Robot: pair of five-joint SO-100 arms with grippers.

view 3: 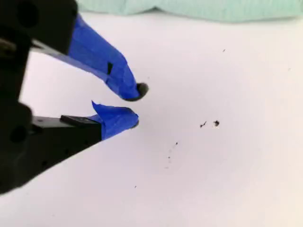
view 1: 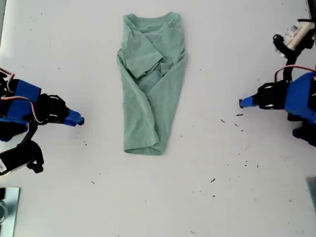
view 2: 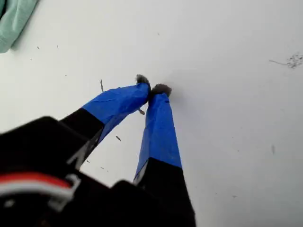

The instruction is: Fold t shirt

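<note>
The t shirt [view 1: 150, 84] lies in the middle of the white table [view 1: 207, 207], pale sage-green, folded into a long narrow strip with its collar at the far end. My first gripper [view 1: 80, 120] is at the exterior view's left, well apart from the cloth; its blue-taped fingertips meet, so it is shut [view 2: 152, 88] on nothing. A corner of the t shirt [view 2: 14, 21] shows in its wrist view. My second gripper [view 1: 241, 102] sits at the exterior view's right, pointing toward the shirt. Its jaws stand slightly open [view 3: 136, 108] and empty, with the t shirt [view 3: 213, 7] ahead of it.
Small dark specks [view 1: 222, 120] dot the table near my second gripper and toward the near edge. A metal object [view 1: 7, 210] sits at the exterior view's bottom left corner. A white and black arm part [view 1: 296, 34] shows at the exterior view's top right.
</note>
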